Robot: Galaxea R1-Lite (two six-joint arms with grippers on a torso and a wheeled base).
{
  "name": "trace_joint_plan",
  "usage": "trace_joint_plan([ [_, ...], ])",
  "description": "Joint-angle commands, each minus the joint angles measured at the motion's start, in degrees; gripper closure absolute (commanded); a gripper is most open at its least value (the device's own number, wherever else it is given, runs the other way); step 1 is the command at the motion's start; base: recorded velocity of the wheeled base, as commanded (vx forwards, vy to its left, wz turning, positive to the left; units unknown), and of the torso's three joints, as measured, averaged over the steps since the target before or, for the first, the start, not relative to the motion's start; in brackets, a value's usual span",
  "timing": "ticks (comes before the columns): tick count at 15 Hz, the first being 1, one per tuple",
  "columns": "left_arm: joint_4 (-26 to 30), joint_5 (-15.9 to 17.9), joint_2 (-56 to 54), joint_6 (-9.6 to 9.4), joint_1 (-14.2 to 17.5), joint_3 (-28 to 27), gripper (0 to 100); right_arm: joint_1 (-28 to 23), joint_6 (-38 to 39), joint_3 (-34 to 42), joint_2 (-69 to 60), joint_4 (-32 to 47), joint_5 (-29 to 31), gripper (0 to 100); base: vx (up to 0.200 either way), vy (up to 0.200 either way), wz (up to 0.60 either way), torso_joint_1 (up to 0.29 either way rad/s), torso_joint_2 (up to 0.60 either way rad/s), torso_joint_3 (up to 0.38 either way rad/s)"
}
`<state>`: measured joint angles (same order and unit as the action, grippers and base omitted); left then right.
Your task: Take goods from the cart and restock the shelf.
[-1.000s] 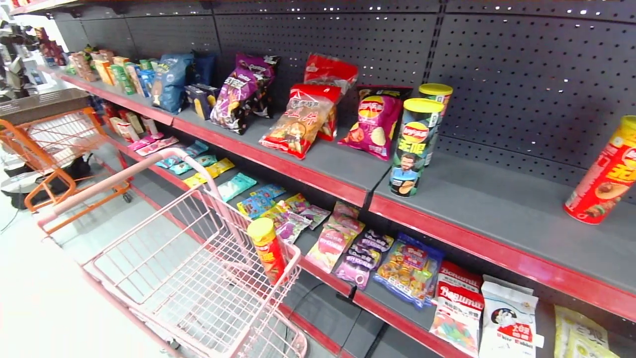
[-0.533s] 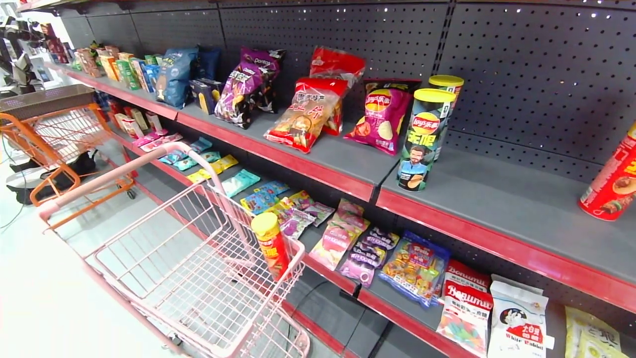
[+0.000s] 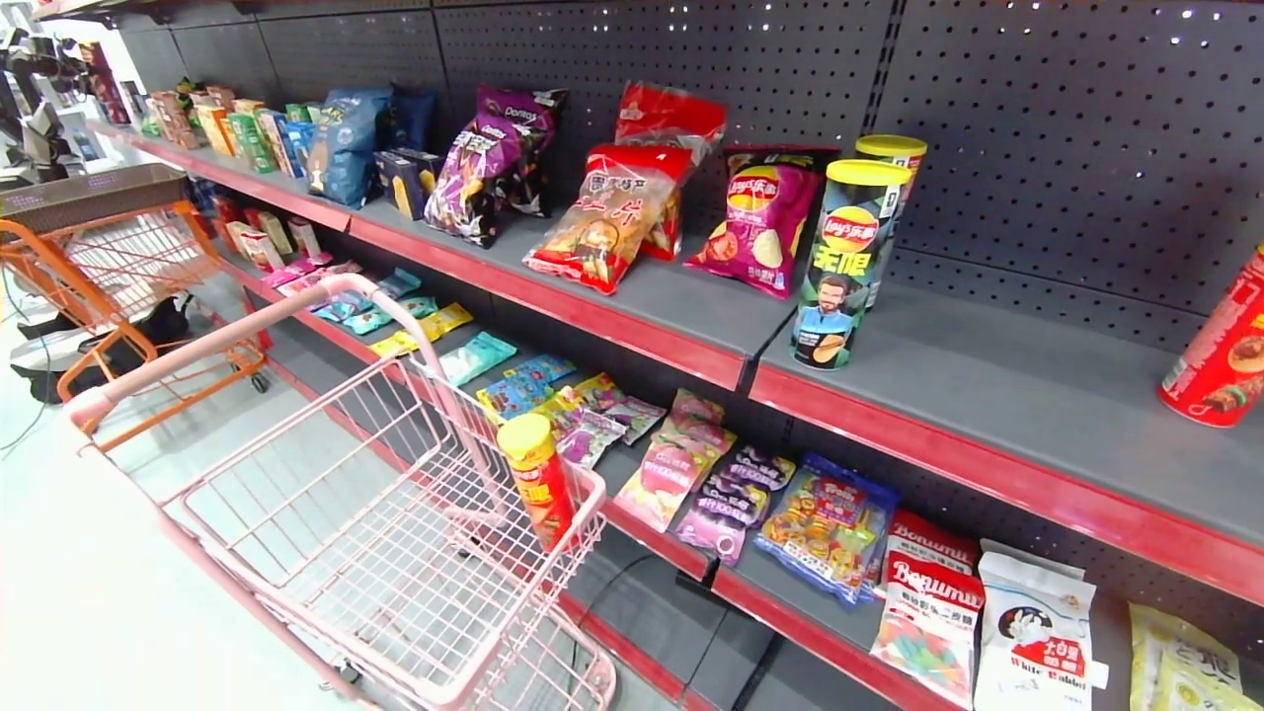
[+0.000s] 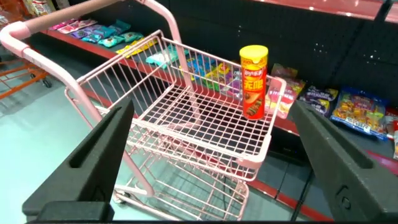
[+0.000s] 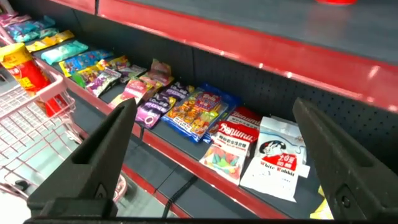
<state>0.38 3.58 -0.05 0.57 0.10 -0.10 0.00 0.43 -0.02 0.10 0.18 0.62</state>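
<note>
Red yellow-lidded can upright in pink cart

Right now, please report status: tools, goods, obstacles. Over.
Left tool open, empty, over the pink cart. Right tool open, empty, facing the lower shelf. Red chip can upright in cart corner. Nothing above it.

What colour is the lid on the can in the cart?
Yellow lid, clearest in the left wrist view.

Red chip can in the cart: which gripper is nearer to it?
Left. The left gripper hangs open at the cart, facing the can; the right gripper is farther off, before the candy bags.
</note>
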Motion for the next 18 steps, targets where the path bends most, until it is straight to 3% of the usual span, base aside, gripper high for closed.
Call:
trace_joint_plan([
  [1,-0.03,0.02,0.05,0.04,0.08,0.01,0,0.0,0.01,-0.06,-0.01,-0.01,-0.01,0,0.0,0.0,0.0,-0.159,0.4,0.227],
  [9,-0.03,0.11,0.05,0.31,-0.01,0.01,0,0.0,0.19,0.02,-0.01,-0.01,-0.01,0,0.0,0.0,0.0,-0.189,0.52,0.331],
  [10,-0.47,0.46,0.75,0.92,-0.01,-2.54,0,0.0,0.19,0.02,0.08,-0.01,-0.01,0,0.0,0.0,0.0,-0.11,0.33,0.222],
  [11,-0.64,-0.24,9.72,4.26,-1.06,-13.09,0,0.0,0.19,0.02,0.08,-0.01,-0.01,0,0.0,0.0,0.0,-0.061,0.19,0.129],
  [12,-0.91,-0.42,20.79,10.24,-1.42,-23.98,0,0.0,0.1,0.02,0.08,-0.01,-0.01,0,0.0,0.0,0.0,-0.041,0.12,0.08],
  [13,-0.82,-0.42,29.58,12.87,-1.33,-32.07,0,0.0,0.1,0.02,0.08,-0.01,-0.01,0,0.0,0.0,0.0,-0.022,0.06,0.041],
  [14,-1.26,-0.42,35.21,12.26,-1.33,-33.48,0,0.0,0.01,0.02,-0.01,-0.01,-0.01,0,0.0,0.0,0.0,0.0,0.0,0.0],
  [15,-2.75,0.72,41.88,8.74,-1.59,-32.86,0,0.0,0.19,0.02,-0.01,-0.01,-0.01,0,0.0,0.0,0.0,0.0,0.0,0.0],
  [16,-5.92,3.18,49.62,8.13,-1.5,-32.42,0,-0.09,0.19,0.02,-0.01,-0.01,-0.01,0,0.0,0.0,0.0,0.0,0.0,0.0],
  [17,-12.59,5.82,56.83,7.51,-1.5,-32.16,0,0.0,0.1,0.02,-0.01,-0.01,-0.01,0,0.0,0.0,0.0,0.0,0.0,0.0],
  [18,-20.15,9.25,65.35,5.05,-1.5,-32.25,0,0.0,0.1,0.02,-0.01,-0.01,-0.01,0,0.0,0.0,0.0,0.0,0.0,0.0],
])
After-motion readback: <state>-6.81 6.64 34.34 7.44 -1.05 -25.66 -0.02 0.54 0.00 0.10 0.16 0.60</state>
